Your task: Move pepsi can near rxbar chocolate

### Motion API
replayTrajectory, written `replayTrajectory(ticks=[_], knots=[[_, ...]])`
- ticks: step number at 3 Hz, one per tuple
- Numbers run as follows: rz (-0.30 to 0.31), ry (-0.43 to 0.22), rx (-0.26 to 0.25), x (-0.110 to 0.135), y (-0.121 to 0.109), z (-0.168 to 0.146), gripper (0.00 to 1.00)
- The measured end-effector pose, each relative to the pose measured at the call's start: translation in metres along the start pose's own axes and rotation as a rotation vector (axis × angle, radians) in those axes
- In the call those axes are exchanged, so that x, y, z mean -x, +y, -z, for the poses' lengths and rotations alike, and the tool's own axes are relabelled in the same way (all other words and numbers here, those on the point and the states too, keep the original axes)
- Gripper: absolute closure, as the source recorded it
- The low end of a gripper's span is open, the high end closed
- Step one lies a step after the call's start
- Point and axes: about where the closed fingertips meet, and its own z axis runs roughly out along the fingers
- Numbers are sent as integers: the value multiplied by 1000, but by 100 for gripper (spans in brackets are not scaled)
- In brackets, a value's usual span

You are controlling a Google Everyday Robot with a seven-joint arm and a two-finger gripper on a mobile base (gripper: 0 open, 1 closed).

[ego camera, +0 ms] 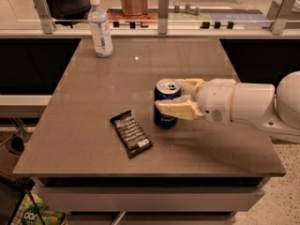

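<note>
Gripper (170, 96) releases pepsi can (164, 121) beside rxbar chocolate (131, 133), well inside table (93, 97).

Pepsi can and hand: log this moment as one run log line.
hand: from right, opening at pepsi can | pepsi can: upright on table, right of rxbar chocolate, apart | water bottle: far left corner

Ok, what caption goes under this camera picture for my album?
Robot gripper releases a pepsi can on the grey table, close to a black chocolate bar; water bottle stands behind.
</note>
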Motion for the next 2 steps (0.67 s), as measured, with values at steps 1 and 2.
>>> replayTrajectory(ticks=[1,2], knots=[[3,0,3,1,1,-1,16],[6,1,5,3,3,-2,0]])
